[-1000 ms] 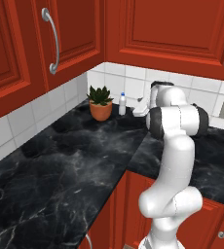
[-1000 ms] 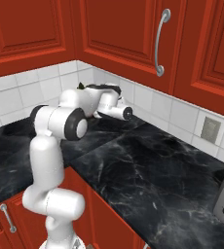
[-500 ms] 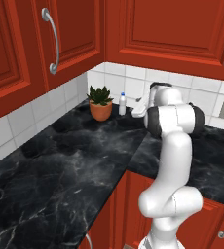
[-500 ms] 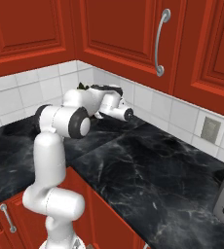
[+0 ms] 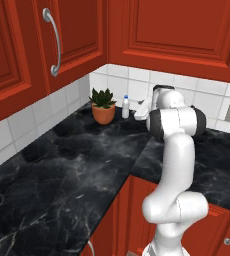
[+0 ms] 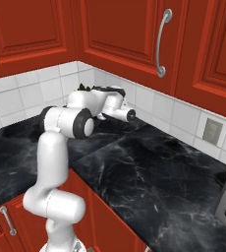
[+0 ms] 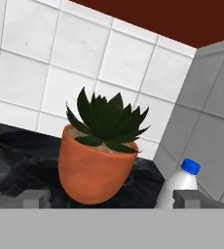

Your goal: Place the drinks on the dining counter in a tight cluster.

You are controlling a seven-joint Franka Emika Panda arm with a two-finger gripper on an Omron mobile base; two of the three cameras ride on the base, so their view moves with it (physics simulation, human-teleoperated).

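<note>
Pincer (image 7: 112,198): wide apart, holding nothing, its two tips low in the hand view, level with the plant pot and the bottle.
Plant pot (image 7: 95,168): terracotta, with a dark green succulent, upright on the black marbled bench (image 5: 62,170), ahead of the pincer.
Bottle (image 5: 126,107): small, pale, blue-capped, upright just beside the pot in the tiled corner.
Wall: white tiles (image 7: 60,63) behind both, red cupboards (image 5: 152,25) above.

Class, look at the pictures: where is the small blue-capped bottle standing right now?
In the left base view the bottle stands on the black worktop in the tiled corner, just right of the potted plant, with the open gripper nearby.
</note>
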